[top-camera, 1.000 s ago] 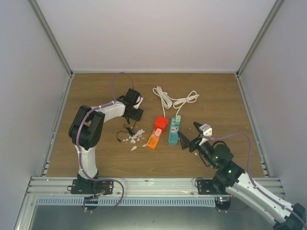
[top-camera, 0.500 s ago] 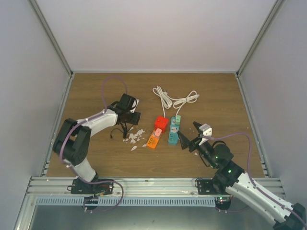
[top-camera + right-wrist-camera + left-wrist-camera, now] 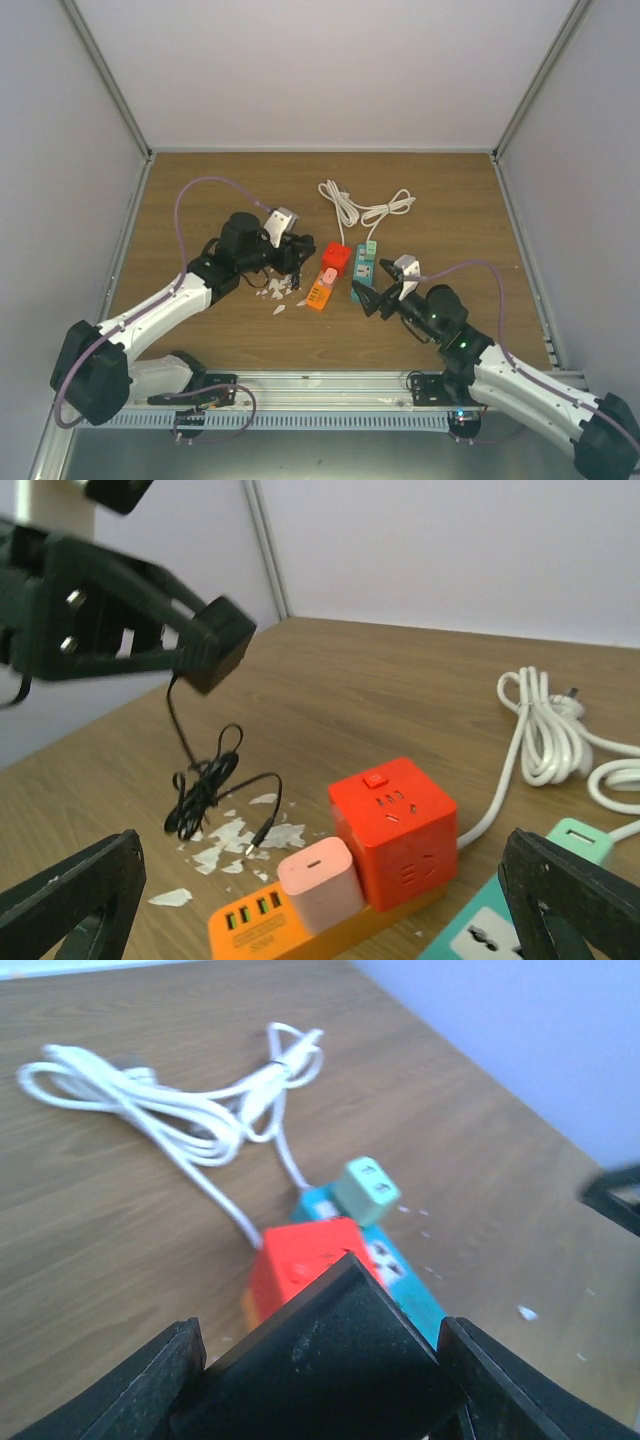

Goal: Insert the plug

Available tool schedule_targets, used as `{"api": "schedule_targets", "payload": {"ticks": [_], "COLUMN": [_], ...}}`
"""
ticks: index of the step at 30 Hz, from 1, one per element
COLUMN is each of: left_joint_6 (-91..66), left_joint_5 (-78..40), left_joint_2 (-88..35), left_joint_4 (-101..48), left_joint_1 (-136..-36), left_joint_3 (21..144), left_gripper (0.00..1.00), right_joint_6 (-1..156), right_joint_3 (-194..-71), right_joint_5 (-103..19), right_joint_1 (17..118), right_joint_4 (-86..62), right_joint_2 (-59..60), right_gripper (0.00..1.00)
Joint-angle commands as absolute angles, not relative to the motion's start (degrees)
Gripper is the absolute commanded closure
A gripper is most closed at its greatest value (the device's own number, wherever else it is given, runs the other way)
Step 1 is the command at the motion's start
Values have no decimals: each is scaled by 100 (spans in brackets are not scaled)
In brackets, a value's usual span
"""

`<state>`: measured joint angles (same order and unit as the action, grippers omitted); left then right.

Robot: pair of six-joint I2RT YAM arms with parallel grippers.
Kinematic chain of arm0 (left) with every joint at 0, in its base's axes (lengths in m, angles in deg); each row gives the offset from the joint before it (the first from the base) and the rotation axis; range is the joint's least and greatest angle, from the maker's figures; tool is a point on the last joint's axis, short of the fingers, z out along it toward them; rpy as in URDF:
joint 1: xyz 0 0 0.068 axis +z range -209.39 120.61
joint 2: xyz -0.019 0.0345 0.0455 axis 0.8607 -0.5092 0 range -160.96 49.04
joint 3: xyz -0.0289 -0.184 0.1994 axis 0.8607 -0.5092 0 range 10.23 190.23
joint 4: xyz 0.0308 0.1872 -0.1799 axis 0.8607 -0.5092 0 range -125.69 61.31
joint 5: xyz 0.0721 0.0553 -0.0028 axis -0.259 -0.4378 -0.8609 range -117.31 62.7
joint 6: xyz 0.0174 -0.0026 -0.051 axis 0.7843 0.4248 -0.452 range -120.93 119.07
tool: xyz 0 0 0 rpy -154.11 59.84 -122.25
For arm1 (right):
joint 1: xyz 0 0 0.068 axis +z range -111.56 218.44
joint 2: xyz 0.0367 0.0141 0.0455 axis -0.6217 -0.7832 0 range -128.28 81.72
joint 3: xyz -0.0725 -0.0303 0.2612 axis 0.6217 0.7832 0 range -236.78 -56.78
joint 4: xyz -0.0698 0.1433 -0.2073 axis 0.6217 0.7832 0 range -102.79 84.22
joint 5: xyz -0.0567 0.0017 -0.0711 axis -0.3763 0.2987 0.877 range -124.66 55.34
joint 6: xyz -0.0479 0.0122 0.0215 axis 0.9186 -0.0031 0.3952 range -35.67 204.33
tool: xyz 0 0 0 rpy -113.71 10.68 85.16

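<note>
1. A robotics lab test cell is indicated: a wooden tabletop (image 3: 450, 180) is boxed in by plain white panels (image 3: 320, 70) at 9, 12 and 3 o'clock.
2. Aluminium profile rails (image 3: 320, 385) are seen at 6 o'clock, where two robot arms are bolted, the left arm (image 3: 165, 305) and the right arm (image 3: 520, 385).
</note>
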<state>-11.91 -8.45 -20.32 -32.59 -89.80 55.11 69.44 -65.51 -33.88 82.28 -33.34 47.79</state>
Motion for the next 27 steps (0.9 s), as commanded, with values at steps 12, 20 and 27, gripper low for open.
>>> {"api": "schedule_targets", "payload": {"ticks": [12,20,27], "left_joint_6": [455,849,984], "left_joint_5": [-1527,-1978,-2219], "left_joint_2": [-1065,-692,-931], "left_joint_4": [-192,450,576], "left_joint_1": [-10643,-10918,-11027], "left_joint_3": [3609,3067,3104], "left_gripper": [55,54,52], "right_joint_6": [3577,3470,4009], "right_joint_3": [-7653,-7998,-8430], "right_joint_5": [-4658,-5162,-4919], "right_joint_1": [7858,7884,8307], "right_joint_4": [-2356,-1983,-2036], "right_joint_2": [4597,4344,3348], "right_gripper": [1,13,30]}}
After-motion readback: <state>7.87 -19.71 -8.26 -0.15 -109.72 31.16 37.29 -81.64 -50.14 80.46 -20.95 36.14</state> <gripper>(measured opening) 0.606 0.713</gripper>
